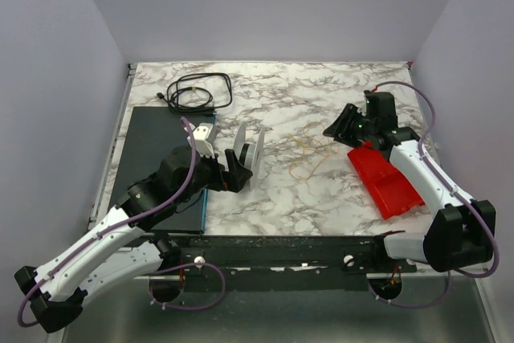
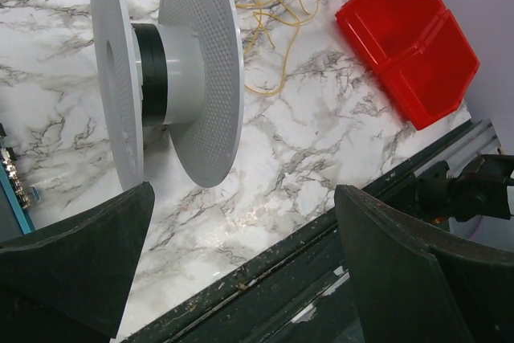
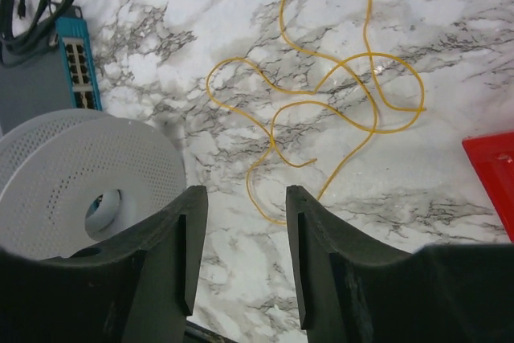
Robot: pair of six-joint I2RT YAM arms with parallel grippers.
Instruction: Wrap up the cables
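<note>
The cables are one thin yellow wire (image 1: pixel 309 158) lying in loose loops on the marble table, between the two arms. In the right wrist view the wire (image 3: pixel 321 94) lies just ahead of my right gripper (image 3: pixel 245 198), which is open and holds nothing. Seen from above, this gripper (image 1: pixel 341 126) hovers right of the wire, over the red bin's far end. A white perforated spool (image 1: pixel 250 154) stands on its edge left of the wire. My left gripper (image 2: pixel 245 198) is open wide, empty, close by the spool (image 2: pixel 201 70). The wire (image 2: pixel 273 6) shows beyond it.
A red plastic bin (image 1: pixel 385 178) lies at the right under the right arm. A thick black looped cord (image 1: pixel 197 90) rests at the back left. A flat dark network switch (image 1: pixel 157 150) with a blue edge (image 3: pixel 76 66) lies left of the spool. A black rail (image 1: pixel 305 247) runs along the near edge.
</note>
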